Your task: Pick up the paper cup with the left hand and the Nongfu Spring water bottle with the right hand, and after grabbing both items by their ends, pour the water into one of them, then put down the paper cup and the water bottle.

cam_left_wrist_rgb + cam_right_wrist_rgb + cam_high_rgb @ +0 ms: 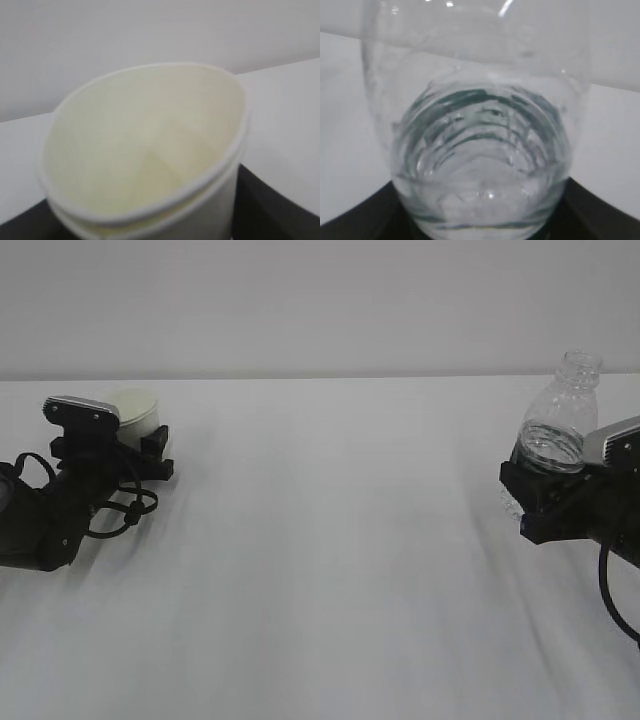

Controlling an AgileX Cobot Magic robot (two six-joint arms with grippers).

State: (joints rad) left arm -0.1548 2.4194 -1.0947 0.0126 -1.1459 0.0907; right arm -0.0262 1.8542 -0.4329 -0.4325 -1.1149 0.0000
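A plain white surface [330, 570] fills the scene. At its far left, the left hand [135, 450], a black arm with looping cables, has its jaws on either side of the paper cup [135, 412]. Whether they grip it or only bracket it cannot be told. The left wrist view shows the cup's pale cream inside and rolled rim.

Well apart from the cup, at the far right, the right hand [545, 490] pinches the Nongfu Spring water bottle [560, 420] around its lower body. The bottle is upright and uncapped. The water [480, 165] shows through its clear ribbed wall in the right wrist view.
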